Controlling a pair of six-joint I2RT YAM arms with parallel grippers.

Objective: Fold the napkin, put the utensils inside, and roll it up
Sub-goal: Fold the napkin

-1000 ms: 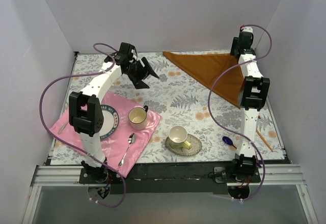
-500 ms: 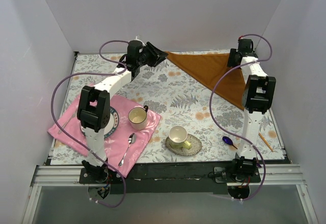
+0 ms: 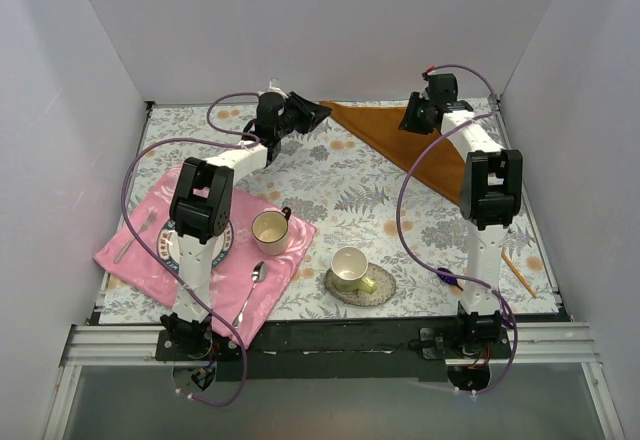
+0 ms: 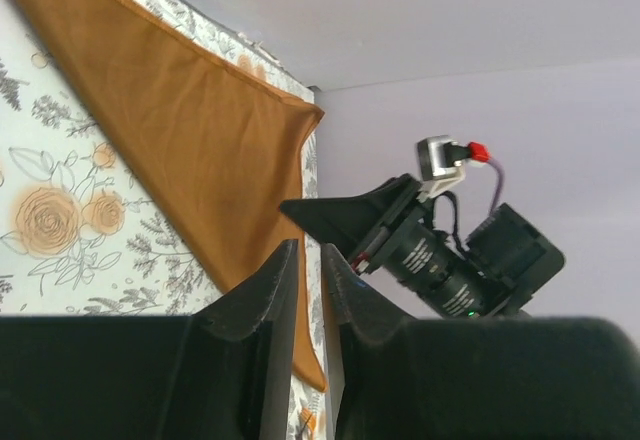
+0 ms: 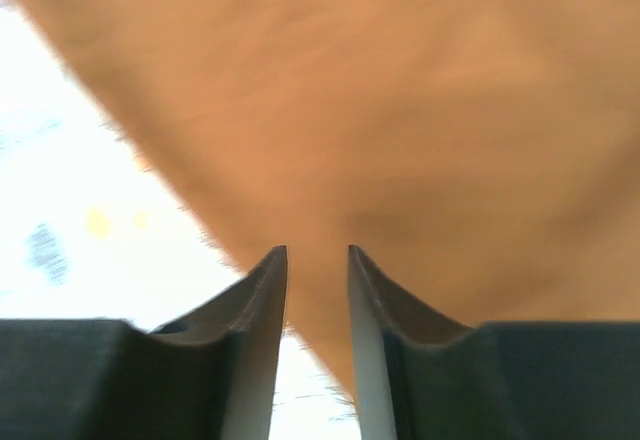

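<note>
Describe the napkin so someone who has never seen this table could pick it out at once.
Start from the floral tablecloth and go to its far right corner. There the napkin lies as a triangle of rust-orange cloth. The only other cloth is the pink cloth at the near left, which carries a cup.
</note>
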